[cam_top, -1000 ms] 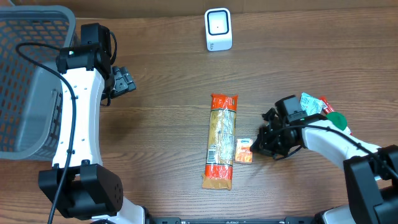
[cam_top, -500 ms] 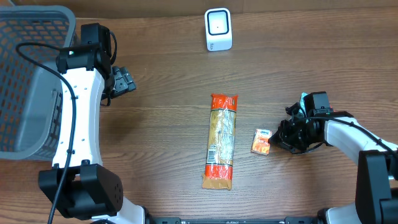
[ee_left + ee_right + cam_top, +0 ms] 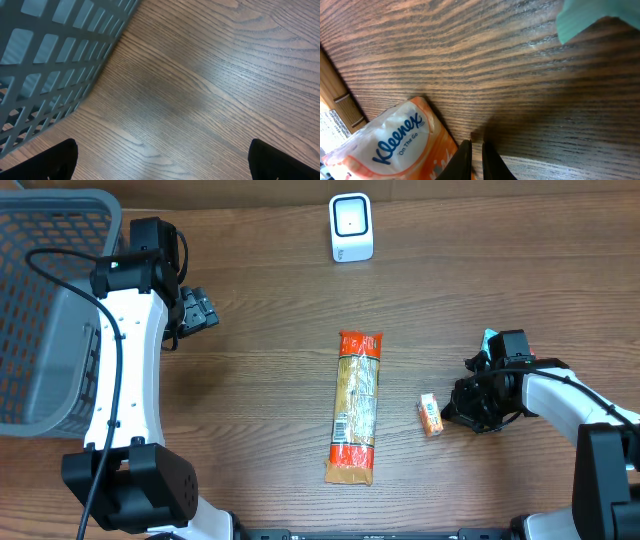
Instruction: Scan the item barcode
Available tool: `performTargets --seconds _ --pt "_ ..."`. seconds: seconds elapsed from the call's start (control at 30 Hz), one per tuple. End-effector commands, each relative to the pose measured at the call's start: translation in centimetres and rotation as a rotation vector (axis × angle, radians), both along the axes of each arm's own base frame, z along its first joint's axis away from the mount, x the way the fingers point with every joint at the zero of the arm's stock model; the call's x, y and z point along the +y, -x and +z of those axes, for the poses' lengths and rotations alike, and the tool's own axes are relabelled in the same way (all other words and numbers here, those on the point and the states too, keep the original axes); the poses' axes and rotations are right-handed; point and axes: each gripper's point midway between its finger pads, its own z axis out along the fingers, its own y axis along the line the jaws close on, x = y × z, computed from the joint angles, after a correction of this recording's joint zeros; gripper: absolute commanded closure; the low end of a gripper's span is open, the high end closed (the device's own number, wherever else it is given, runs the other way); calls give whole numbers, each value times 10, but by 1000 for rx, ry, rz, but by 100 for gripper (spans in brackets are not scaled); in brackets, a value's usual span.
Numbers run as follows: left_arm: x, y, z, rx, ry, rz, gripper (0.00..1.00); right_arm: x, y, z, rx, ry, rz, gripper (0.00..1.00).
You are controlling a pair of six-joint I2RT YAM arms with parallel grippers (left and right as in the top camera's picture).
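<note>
At the lower right of the overhead frame, the small orange-and-white soft plastic Kleenex tissue pack point(image 3: 430, 416) lies on the brown wood-grain table point(image 3: 260, 380), just left of the right gripper point(image 3: 452, 412). It is right of the long orange-ended clear packet of dried noodles point(image 3: 358, 407) at centre and well below the white box-shaped barcode scanner point(image 3: 351, 227) at top centre. In the right wrist view the right gripper's 2 jaws stand almost together with only a sliver of table between them. Nothing is clamped, and the pack sits just beside their left side. The left gripper point(image 3: 200, 310) hangs with its jaws spread wide over bare table beside the grey plastic mesh basket point(image 3: 60, 240) at upper left. The pack looks light, squashy and slick-skinned, so it would likely slide under a nudge and dent under a hard pinch. A gentle grip across its narrow sides seems best, keeping the printed faces uncovered, since the barcode's location cannot be told.
</note>
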Motion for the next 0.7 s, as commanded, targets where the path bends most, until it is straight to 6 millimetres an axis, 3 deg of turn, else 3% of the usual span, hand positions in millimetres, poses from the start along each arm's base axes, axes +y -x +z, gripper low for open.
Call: performTargets --seconds 0.0,0.6,0.67 --pt "1 -3 5 -9 -5 -19 0 -13 -6 -4 -26 78 -6 90" --pt "1 -3 5 -9 -5 -19 0 -13 -8 -3 -35 77 -6 85" --pt "1 -3 5 -10 -5 -19 0 -12 -11 1 -36 73 -6 92"
